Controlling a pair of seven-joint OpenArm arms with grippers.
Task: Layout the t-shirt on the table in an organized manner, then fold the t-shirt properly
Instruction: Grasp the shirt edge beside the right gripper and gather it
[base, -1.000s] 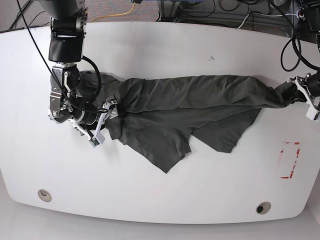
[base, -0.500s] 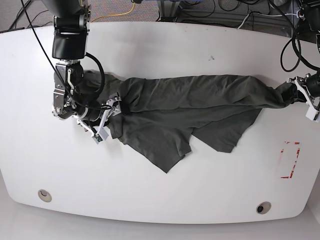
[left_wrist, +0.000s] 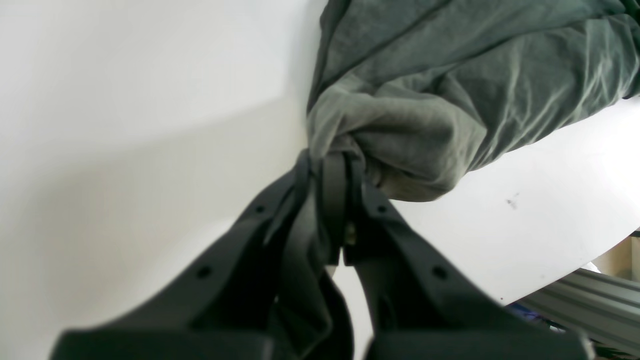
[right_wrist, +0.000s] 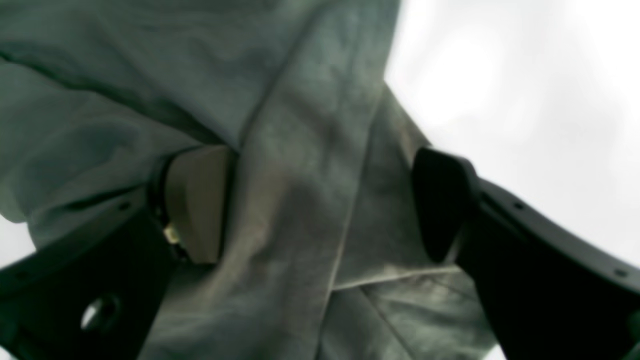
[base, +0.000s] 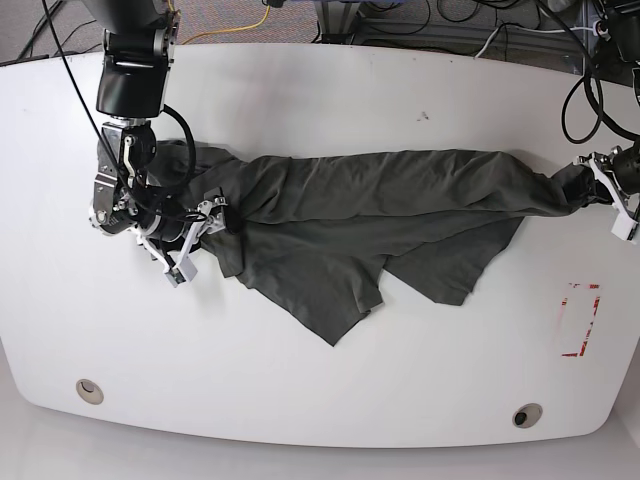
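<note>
The dark grey-green t-shirt (base: 380, 200) lies stretched in a wrinkled band across the white table (base: 320, 100), with a loose flap pointing toward the front edge. At the shirt's right end, my left gripper (base: 590, 192) is shut on a bunched tip of cloth; in the left wrist view the gripper (left_wrist: 332, 167) pinches the t-shirt (left_wrist: 425, 100) well above the table (left_wrist: 125, 125). At the shirt's left end, my right gripper (base: 197, 240) stands open. In the right wrist view the gripper (right_wrist: 320, 210) straddles a fold of the t-shirt (right_wrist: 300, 150), with the fingers (right_wrist: 195, 205) wide apart.
A red tape rectangle (base: 580, 320) marks the table's front right. Round grommet holes sit near the front edge at left (base: 89, 389) and right (base: 526, 415). Black cables (base: 585, 90) hang by the far right corner. The table's edge (left_wrist: 575, 270) is close to my left gripper.
My right gripper has slid leftward and slightly back along the shirt's left end, still open. The left gripper and the shirt's right end have stayed put.
</note>
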